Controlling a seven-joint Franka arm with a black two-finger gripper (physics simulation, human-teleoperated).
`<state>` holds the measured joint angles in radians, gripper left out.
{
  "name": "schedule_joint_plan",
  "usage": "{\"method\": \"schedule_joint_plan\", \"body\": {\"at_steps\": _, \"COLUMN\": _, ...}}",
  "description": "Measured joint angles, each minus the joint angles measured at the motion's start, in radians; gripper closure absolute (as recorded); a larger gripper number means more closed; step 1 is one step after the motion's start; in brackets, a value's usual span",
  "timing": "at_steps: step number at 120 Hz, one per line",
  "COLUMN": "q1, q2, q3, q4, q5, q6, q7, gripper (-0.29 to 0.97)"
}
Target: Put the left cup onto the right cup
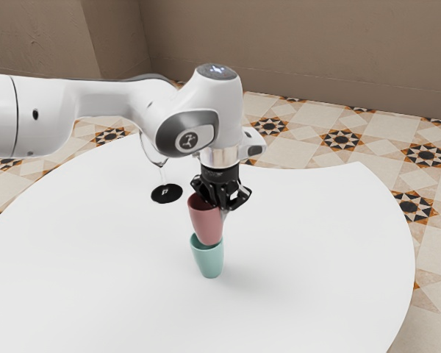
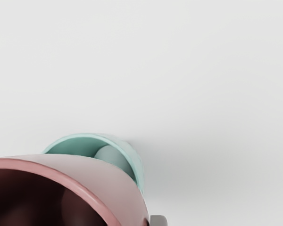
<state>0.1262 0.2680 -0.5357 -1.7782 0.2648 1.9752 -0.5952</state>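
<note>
A pink cup (image 1: 206,220) hangs tilted, its base resting in the mouth of a teal cup (image 1: 208,257) that stands upright on the white table (image 1: 316,243). My gripper (image 1: 219,200) is at the pink cup's rim, its black fingers shut on it from two sides. In the wrist view the pink cup (image 2: 85,188) looms large just under my hand, and the teal cup's rim (image 2: 113,150) shows right behind it.
The round white table has wide free room on every side of the cups. A clear glass with a thin stem (image 1: 165,193) and a black disc for a foot stands behind the cups, near my arm. The table edge curves off at the exterior view's right, over a patterned tile floor (image 1: 367,140).
</note>
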Motion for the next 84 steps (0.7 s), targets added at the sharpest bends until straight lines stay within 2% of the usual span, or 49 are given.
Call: {"method": "schedule_joint_plan", "body": {"at_steps": 84, "q1": 0.0, "q2": 0.037, "q3": 0.038, "q4": -0.013, "q5": 0.012, "q6": 0.035, "q7": -0.024, "gripper": 0.78}}
